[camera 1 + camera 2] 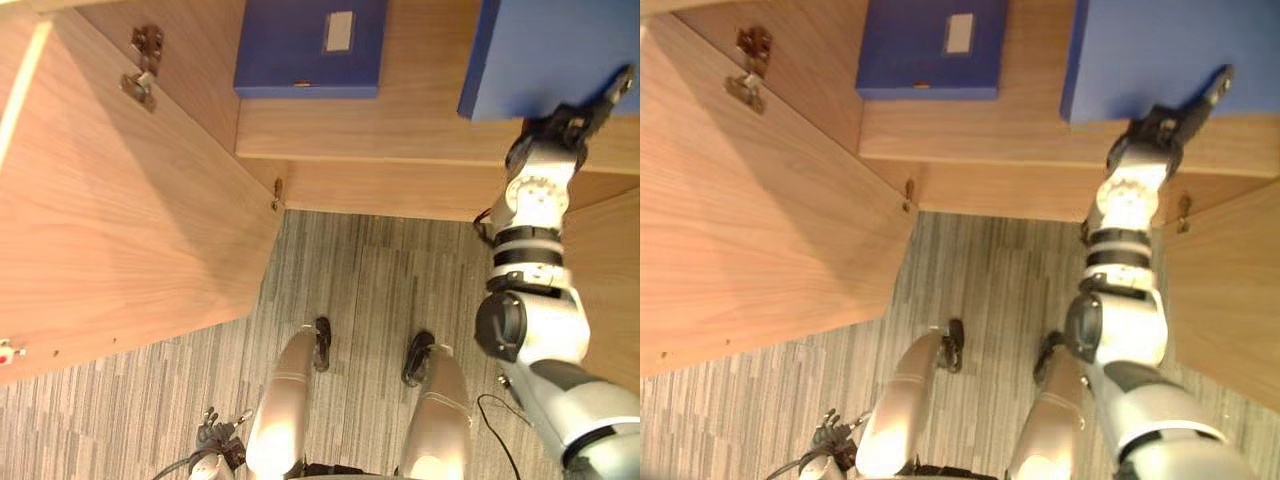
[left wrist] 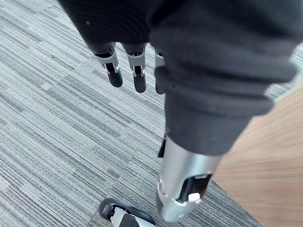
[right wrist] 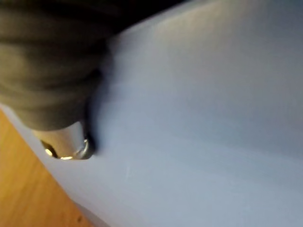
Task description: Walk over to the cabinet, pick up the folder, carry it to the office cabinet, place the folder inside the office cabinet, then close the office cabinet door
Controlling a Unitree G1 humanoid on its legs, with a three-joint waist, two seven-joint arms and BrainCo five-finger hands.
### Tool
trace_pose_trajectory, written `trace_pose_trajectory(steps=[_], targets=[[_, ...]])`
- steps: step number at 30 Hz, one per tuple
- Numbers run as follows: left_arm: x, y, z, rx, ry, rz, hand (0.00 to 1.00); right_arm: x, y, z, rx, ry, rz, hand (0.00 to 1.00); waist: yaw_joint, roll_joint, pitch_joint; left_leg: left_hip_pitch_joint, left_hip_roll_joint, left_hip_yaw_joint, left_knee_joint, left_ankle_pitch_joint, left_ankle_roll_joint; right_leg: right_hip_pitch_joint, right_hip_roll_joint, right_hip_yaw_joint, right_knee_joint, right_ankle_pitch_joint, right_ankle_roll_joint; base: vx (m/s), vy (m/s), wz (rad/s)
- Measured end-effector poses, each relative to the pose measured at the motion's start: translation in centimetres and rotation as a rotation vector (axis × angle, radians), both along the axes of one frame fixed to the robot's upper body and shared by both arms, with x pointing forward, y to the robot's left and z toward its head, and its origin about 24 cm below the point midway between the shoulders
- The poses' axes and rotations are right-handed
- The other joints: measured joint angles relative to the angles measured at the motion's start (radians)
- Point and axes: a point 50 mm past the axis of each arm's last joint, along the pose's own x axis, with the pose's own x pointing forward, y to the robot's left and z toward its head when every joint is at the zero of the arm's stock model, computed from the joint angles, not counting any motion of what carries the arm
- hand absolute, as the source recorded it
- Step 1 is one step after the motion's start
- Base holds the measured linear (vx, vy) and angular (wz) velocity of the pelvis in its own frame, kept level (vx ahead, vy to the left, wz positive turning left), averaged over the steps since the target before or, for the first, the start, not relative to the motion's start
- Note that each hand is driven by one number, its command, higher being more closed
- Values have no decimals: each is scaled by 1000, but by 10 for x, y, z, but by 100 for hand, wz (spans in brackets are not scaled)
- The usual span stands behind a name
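A blue folder point(image 1: 550, 50) is up at the cabinet's wooden shelf point(image 1: 400, 130), on its right side. My right hand point(image 1: 575, 120) is raised to the folder's lower edge and pinches it. The dark-tipped thumb lies slantwise across the folder, and in the right wrist view it presses on the blue face point(image 3: 203, 118). The other fingers are hidden behind the folder. My left hand point(image 1: 215, 440) hangs low beside me over the carpet, its fingers point(image 2: 137, 71) relaxed and holding nothing.
A second blue folder point(image 1: 310, 45) with a white label lies on the same shelf, to the left. The cabinet's left door point(image 1: 120, 220) stands wide open on its metal hinges point(image 1: 145, 60). A right door panel point(image 1: 610, 260) juts out beside my right arm. Grey striped carpet point(image 1: 370, 290) lies below.
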Motion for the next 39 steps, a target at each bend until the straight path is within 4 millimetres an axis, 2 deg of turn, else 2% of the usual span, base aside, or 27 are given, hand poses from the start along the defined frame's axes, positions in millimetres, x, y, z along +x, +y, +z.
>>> trace_pose_trajectory(steps=[1, 3, 8, 10, 14, 19, 20, 27, 29, 33, 34, 36, 39], targets=[[4, 0, 1, -2, -5, -5, 0, -1, -1, 13, -35, -7, 0, 100, 1, 2, 7, -39, -8, 0, 53, -14, 2, -39, -17, 7, 58, -23, 4, -89, 38, 18], [8, -2, 2, -7, -12, -16, 0, -1, 0, 24, -46, -8, 4, 100, 4, 4, 13, -91, -12, 0, 127, -37, 2, -93, -34, 28, 139, -55, 9, -122, 57, 17], [12, -3, 3, -4, -17, -39, 0, 1, 2, 25, 8, 19, 28, 100, 10, 5, 17, -164, -26, -8, 208, -58, -2, -171, -57, 48, 244, -94, 13, -84, 27, 14], [15, -4, 5, 4, -26, -57, 0, -1, -5, 25, 86, 7, 17, 100, 12, 6, 17, -183, -33, -12, 214, -54, -4, -190, -67, 48, 261, -97, 12, -56, 5, 16], [21, -6, 9, 20, -47, -72, 0, -15, -37, 30, 276, -52, -62, 100, 13, 9, 18, -207, -59, -33, 206, -32, -7, -200, -91, 29, 273, -102, 6, -10, -16, 23], [23, -6, 10, 23, -57, -90, 0, -30, -60, 46, 288, -101, -136, 100, 11, 9, 18, -206, -84, -51, 152, 3, -16, -191, -118, -3, 251, -102, 4, 35, -41, 23], [23, -6, 10, 22, -57, -90, 0, -32, -62, 47, 287, -103, -144, 0, 11, 9, 18, -200, -89, -61, 135, 12, -22, -178, -120, -17, 242, -102, 3, 42, -48, 26], [24, -4, 16, 32, -89, -101, 0, -34, -62, 58, 216, -102, -148, 0, 21, 10, 18, -163, -104, -100, 54, 55, -42, -125, -127, -66, 197, -102, 0, 35, -47, 18], [24, -3, 18, 32, -99, -98, 0, -32, -59, 60, 132, -62, -151, 0, 18, 10, 18, -161, -105, -107, 43, 61, -43, -116, -128, -81, 191, -102, 0, 36, -16, 10], [30, -3, 23, 32, -141, -125, 0, -28, -55, 67, -208, 77, -223, 0, 13, 10, 19, -155, -112, -115, 28, 72, -47, -108, -136, -92, 189, -102, 0, 45, -10, 9], [31, -3, 24, 33, -147, -127, 0, -26, -54, 67, -239, 100, -224, 0, 10, 10, 19, -154, -114, -115, 24, 76, -48, -108, -139, -93, 188, -102, 0, 29, -5, 10], [31, -3, 25, 37, -155, -126, 0, -20, -49, 61, -371, 179, -240, 0, 7, 9, 19, -147, -113, -117, 7, 83, -47, -95, -137, -105, 169, -96, -20, 39, 1, 2], [31, -2, 27, 41, -166, -125, 0, -16, -42, 64, -465, 222, -249, 0, 3, 8, 19, -137, -107, -113, -7, 87, -44, -86, -131, -108, 153, -89, -31, 43, 10, -6]])
